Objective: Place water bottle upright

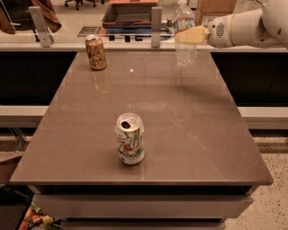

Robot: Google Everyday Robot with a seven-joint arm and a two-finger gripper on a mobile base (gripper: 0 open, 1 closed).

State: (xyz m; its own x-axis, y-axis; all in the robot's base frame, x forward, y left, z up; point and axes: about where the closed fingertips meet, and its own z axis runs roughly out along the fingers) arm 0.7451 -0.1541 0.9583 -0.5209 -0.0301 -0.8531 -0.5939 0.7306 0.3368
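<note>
The water bottle (185,49) is clear and ribbed with a white cap and pale label. It stands upright at the table's far right, its base just above or at the tabletop. My gripper (191,34) reaches in from the right on a white arm, and its yellowish fingers (194,33) are shut on the bottle's middle. The white-green soda can (130,138) stands upright near the front centre. The gold-brown soda can (96,52) stands upright at the far left.
The brown table (189,126) has its front edge near the bottom of view. Behind it runs a counter rail with two grey posts (156,27) and a dark tray (128,13). The floor shows at the right.
</note>
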